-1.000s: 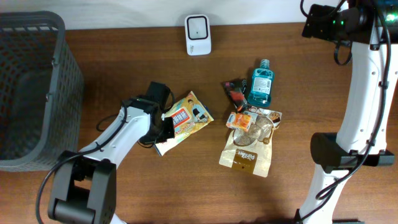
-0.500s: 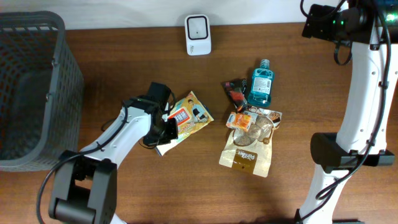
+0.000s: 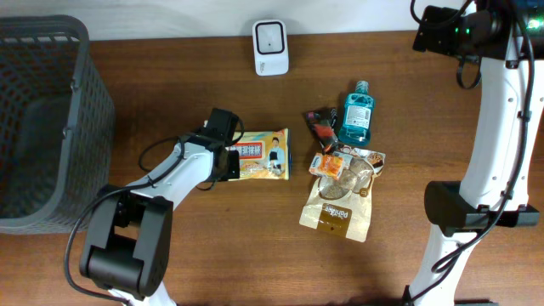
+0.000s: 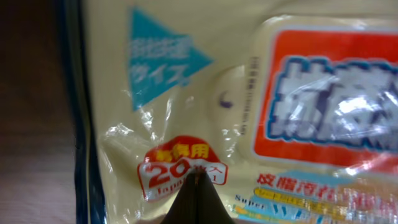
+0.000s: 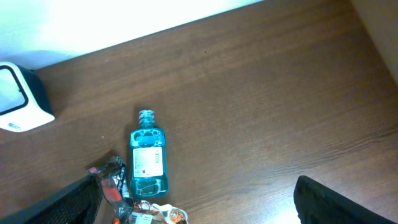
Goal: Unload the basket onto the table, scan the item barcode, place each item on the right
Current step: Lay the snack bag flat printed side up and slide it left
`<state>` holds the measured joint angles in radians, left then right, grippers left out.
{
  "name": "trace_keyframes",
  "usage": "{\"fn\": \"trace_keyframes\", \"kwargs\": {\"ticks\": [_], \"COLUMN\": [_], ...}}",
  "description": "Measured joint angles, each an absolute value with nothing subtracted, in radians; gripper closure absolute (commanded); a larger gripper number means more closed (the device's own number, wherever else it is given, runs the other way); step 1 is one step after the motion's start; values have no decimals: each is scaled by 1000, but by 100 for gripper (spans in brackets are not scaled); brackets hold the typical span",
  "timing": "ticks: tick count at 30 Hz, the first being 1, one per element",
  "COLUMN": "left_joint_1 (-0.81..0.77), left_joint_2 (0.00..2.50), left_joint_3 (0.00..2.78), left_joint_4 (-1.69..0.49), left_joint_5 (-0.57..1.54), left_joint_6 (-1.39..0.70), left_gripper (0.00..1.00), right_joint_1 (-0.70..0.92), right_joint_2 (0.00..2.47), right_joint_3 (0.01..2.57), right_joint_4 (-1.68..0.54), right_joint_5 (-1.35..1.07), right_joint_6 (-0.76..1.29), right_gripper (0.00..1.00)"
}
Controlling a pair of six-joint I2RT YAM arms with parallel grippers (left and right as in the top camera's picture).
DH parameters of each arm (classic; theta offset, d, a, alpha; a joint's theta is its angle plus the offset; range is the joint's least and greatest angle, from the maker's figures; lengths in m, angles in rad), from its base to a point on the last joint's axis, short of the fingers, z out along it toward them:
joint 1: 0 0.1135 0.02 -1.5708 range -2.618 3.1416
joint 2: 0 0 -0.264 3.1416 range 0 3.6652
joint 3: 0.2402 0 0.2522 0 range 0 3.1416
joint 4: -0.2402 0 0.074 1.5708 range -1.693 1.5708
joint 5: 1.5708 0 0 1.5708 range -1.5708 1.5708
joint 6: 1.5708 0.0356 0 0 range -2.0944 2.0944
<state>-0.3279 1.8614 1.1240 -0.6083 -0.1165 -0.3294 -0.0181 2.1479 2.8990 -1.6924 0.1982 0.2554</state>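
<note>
- Count, overhead view: one grey basket (image 3: 51,34) at the left edge; one white scanner (image 3: 270,48) at top centre; one blue bottle (image 3: 356,115) right of centre, lying flat.
- One yellow packet (image 3: 262,155), the item for scanning, lies flat at mid-frame, below the scanner and well apart from it.
- A cluster sits below and beside the bottle: one brown pouch (image 3: 338,212), one small orange packet (image 3: 328,163), one dark wrapper (image 3: 321,125). Clear plastic shows among them; its count is uncertain.
- Left gripper (image 3: 226,161): jaws fully together, at the yellow packet's left end. In the wrist view, the fingertips (image 4: 196,199) form one dark point against the printed film. Whether any film is pinched between them cannot be told.
- Right gripper (image 5: 196,190): jaws wide apart, holding nothing, raised above the table (image 3: 170,246) at the upper right of the overhead frame.
</note>
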Motion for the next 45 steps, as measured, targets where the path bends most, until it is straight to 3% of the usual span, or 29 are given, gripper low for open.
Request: {"fn": "trace_keyframes", "kwargs": {"ticks": [8,13,20,32,39,45], "left_joint_1": [-328,-327,-331,-485,-488,-488], "left_joint_2": [1874,1862,1859,1869,1972,1998], "left_joint_3": [1253,1316,1313,1266,1266,1265], "left_joint_4": [-743,-779,-618,-499,-459,-376], "left_joint_5": [-164,-43,105,73,11,97], "left_joint_6": [-286,-291,-383,-486,-521,-522], "left_gripper": [100,100,100,100,100,100], "right_joint_1": [-18,-18,-18,-18,-18,-18], "right_joint_2": [2148,2148,2148,2148,2148,2148], "right_joint_3": [2899,2899,2899,2899,2899,2899], "right_joint_4": [-1692,-1692,-1692,-1692,-1692,-1692], "right_joint_5": [198,198,198,198,198,198], "right_joint_6": [255,255,255,255,255,255], "right_gripper": [2,2,2,2,2,2]}}
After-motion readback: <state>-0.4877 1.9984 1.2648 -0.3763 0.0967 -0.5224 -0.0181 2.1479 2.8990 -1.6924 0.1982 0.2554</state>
